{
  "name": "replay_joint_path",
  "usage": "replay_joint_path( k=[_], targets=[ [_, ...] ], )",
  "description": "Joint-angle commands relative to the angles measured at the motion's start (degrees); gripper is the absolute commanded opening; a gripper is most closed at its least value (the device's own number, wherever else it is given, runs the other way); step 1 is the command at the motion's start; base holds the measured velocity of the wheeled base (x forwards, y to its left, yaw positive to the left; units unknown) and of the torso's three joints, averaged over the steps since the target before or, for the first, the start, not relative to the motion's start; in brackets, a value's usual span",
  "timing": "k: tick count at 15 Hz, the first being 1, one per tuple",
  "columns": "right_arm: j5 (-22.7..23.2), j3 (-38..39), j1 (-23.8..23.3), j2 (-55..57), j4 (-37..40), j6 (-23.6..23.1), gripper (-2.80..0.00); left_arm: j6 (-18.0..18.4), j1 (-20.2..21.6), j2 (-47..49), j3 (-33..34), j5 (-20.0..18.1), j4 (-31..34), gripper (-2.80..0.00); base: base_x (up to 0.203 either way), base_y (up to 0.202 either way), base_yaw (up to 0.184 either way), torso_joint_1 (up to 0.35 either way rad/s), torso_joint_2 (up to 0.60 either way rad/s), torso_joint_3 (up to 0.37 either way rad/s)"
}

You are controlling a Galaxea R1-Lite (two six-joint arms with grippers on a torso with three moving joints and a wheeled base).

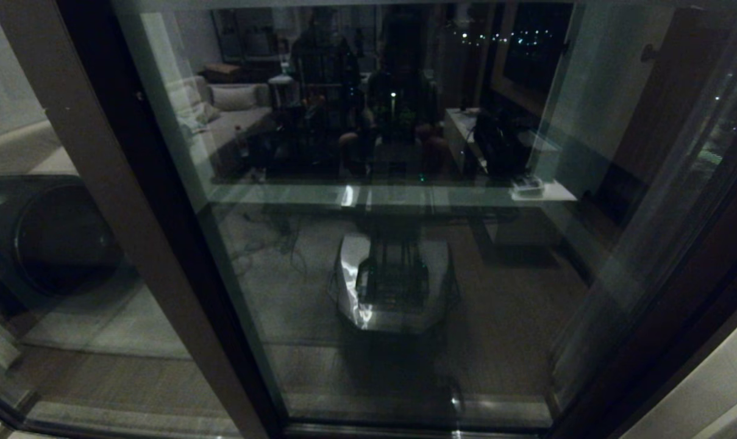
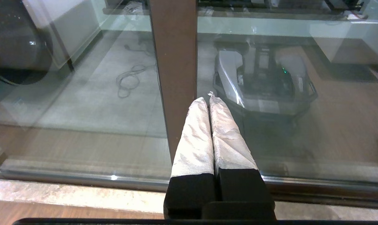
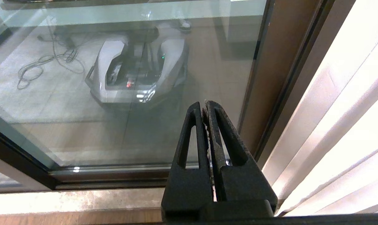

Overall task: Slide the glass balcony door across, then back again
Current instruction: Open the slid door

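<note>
— So, where does the glass balcony door (image 1: 405,256) stand?

— Straight ahead of the robot in the head view, a tall pane filling most of the picture. It mirrors the lit room behind and the robot's own pale base low down. A brown stile (image 1: 130,244) slants along the door's left side, and the dark frame (image 1: 679,292) closes it on the right. Whether that left stile carries the handle slot cannot be told.

— And the left gripper?

— The left gripper (image 2: 207,97) hangs low before the glass, its two pale wrapped fingers (image 2: 195,140) pressed flat together with nothing between them. Its tips point toward the foot of the brown stile, near it but apart.

— The right one?

— The right gripper (image 3: 205,104) is likewise low, black fingers (image 3: 223,134) clenched on each other and empty. It hangs near the frame on the door's right side, without contact. A pale curtain (image 3: 339,109) hangs just beyond that frame. Both grippers sit above the stone sill (image 3: 67,200) under the bottom track.
</note>
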Motion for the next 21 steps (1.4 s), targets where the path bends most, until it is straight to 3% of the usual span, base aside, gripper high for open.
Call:
replay_joint_path(
  k=[1,8,14,19,21],
  targets=[
    [-0.3,0.0,0.0,0.0,0.0,0.2,-2.80,0.0,0.0,0.0,0.1,0.0,0.0,-2.80,0.000,0.000,0.000,0.000,0.00,0.000],
    [-1.4,-2.2,-0.1,0.1,-0.8,0.6,-2.80,0.0,0.0,0.0,0.1,0.0,0.0,-2.80,0.000,0.000,0.000,0.000,0.00,0.000],
    [-3.1,-19.9,-0.1,12.0,0.0,-3.0,-2.80,0.0,0.0,0.0,0.1,0.0,0.0,-2.80,0.000,0.000,0.000,0.000,0.00,0.000],
    [-4.4,-41.3,-2.7,35.6,0.4,-5.4,-2.80,0.0,0.0,0.0,0.1,0.0,0.1,-2.80,0.000,0.000,0.000,0.000,0.00,0.000],
    [-7.8,-52.5,-4.2,45.1,3.2,-6.1,-2.80,0.0,0.0,0.0,0.1,0.0,0.0,-2.80,0.000,0.000,0.000,0.000,0.00,0.000]
  ],
)
